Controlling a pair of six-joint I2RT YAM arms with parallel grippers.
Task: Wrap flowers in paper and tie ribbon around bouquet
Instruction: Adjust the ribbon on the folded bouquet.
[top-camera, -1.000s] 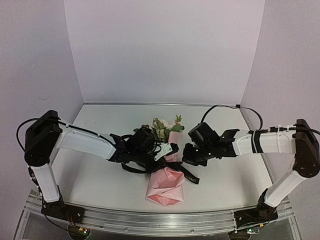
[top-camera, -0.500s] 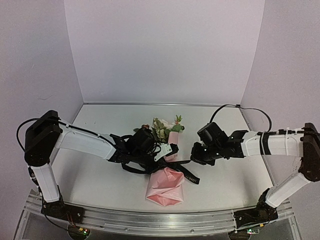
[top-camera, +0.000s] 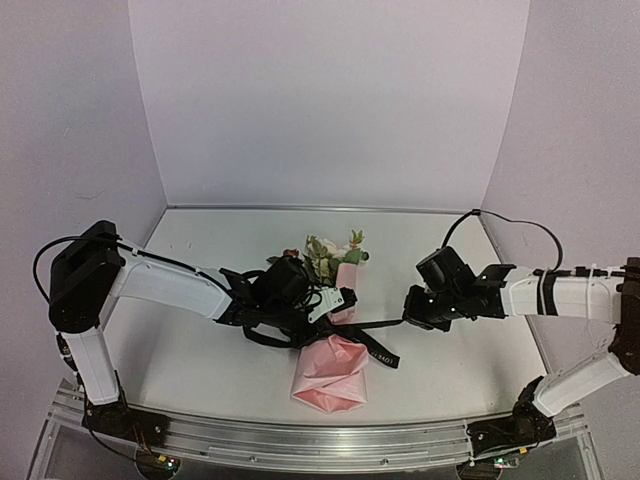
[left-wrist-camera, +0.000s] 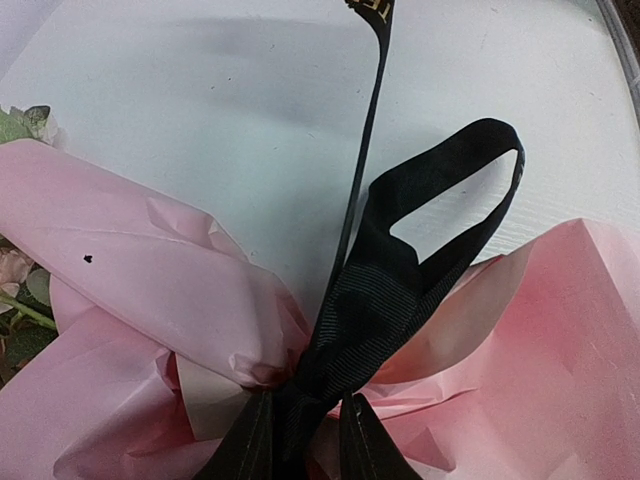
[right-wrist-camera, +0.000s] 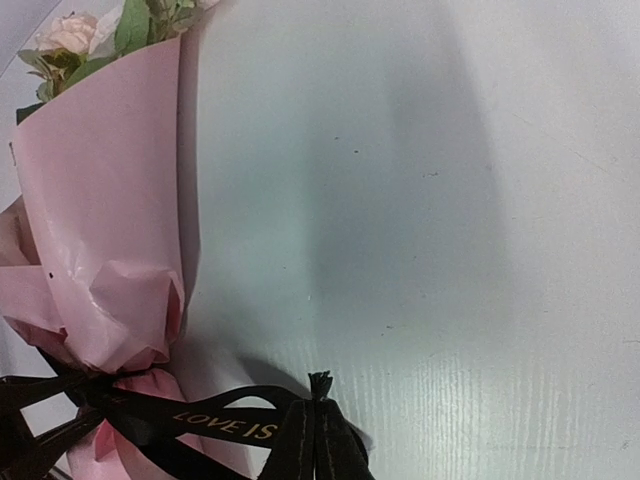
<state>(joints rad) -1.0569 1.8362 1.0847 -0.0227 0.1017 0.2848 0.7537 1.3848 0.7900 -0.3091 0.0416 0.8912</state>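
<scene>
Top external view gives us the ribbon (top-camera: 378, 324) as a thin black line running out to the right from the pinched neck of the bouquet (top-camera: 348, 278). It crosses the bouquet's long axis, which lies from the flowers (top-camera: 328, 252) at the far end to the flared paper (top-camera: 330, 375) at the near end. The bouquet rests on the table (top-camera: 200, 350) between the two arms. At the neck, the left gripper (left-wrist-camera: 305, 445) has its jaws clamped on the gathered ribbon, with a loop standing up just above them. At the strand's outer end, the right gripper (right-wrist-camera: 318, 435) has its jaws pressed together on the ribbon's frayed tip, well apart from the paper. We judge the tie is being drawn tight. The next pull should therefore go straight along that strand, away from the neck and square to the bouquet. The left arm is nearer and anchors the neck, while the right does the hauling.
</scene>
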